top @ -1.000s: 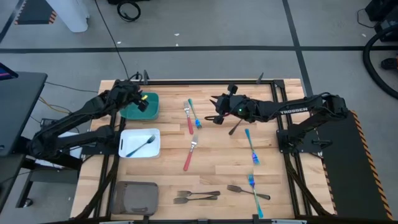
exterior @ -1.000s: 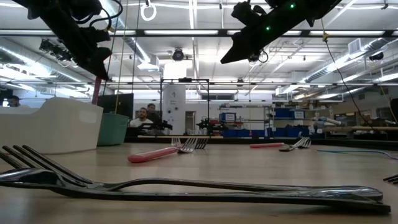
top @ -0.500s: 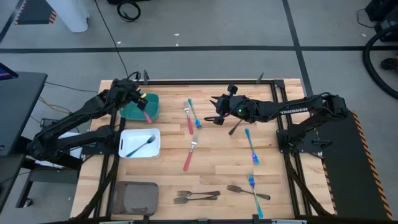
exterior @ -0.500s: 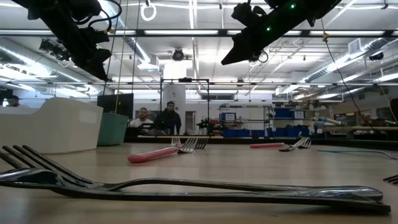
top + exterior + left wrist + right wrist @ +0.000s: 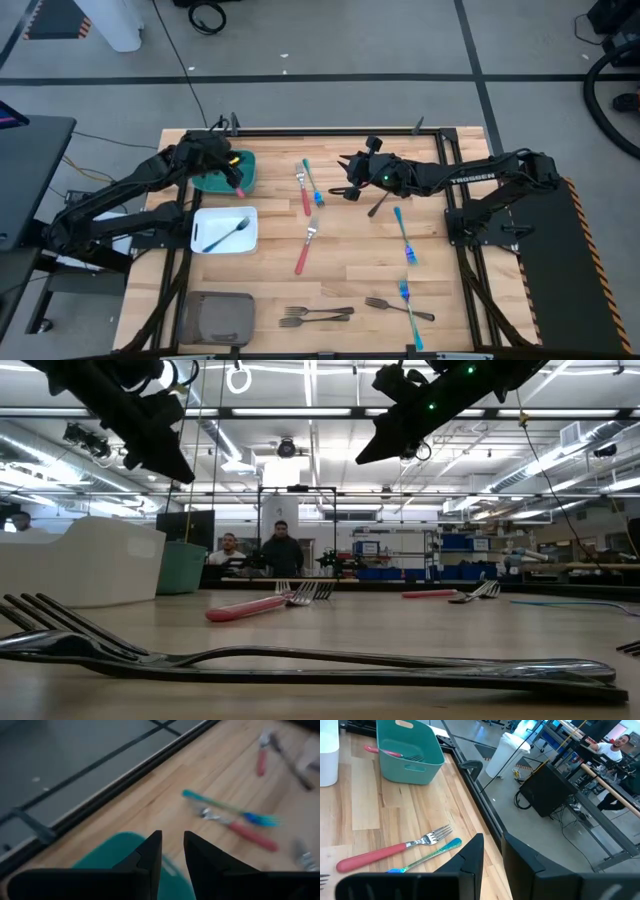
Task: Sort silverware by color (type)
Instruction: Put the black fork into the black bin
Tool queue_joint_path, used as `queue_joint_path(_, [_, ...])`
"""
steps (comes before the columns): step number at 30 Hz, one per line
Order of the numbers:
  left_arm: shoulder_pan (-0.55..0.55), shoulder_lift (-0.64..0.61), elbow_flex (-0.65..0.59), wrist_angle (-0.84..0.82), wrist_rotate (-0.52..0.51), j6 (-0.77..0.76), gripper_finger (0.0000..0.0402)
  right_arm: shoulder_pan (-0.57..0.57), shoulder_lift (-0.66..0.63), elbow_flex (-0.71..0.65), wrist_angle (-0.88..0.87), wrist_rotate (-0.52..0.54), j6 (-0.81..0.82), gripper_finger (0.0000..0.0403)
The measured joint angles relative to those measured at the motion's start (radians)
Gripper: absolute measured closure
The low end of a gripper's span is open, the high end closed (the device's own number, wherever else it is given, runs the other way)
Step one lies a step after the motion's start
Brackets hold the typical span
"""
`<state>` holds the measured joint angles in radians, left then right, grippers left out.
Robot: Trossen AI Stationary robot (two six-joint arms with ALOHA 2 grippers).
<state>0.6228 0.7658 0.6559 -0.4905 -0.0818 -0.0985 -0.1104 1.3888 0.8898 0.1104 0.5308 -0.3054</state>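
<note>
My left gripper (image 5: 233, 170) (image 5: 172, 846) hovers open over the green bin (image 5: 245, 162), in which a red-handled fork (image 5: 238, 184) lies. My right gripper (image 5: 347, 189) (image 5: 492, 851) hangs open above the table's far middle, with nothing between its fingers. On the wood lie red forks (image 5: 304, 196) (image 5: 305, 252), blue ones (image 5: 314, 184) (image 5: 403, 236) (image 5: 408, 304) and dark ones (image 5: 318, 315) (image 5: 399, 306). One dark fork (image 5: 378, 204) lies under the right arm. A blue fork (image 5: 229, 235) rests in the white bin (image 5: 205, 218).
A grey bin (image 5: 220, 318) stands at the near left. A dark fork (image 5: 300, 658) lies right in front of the low camera. Black rails frame the table's far edge (image 5: 330, 130). People (image 5: 280, 550) sit in the room beyond the table.
My left gripper has let go of the red fork, which hung below it a second ago and now lies in the green bin. The gripper has turned over the bin and shifted slightly toward the table's right. My right arm has kept still.
</note>
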Motion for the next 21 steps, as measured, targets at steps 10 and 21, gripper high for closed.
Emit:
queue_joint_path(10, [-0.171,0.000,0.000,0.067,0.001,0.004,0.0310,0.022,0.000,0.000,0.000,0.000,0.000,0.0325])
queue_joint_path(21, [-0.319,0.109,0.000,0.228,0.001,-0.024,0.0310,0.050,0.000,0.000,0.038,-0.015,0.100,0.0325])
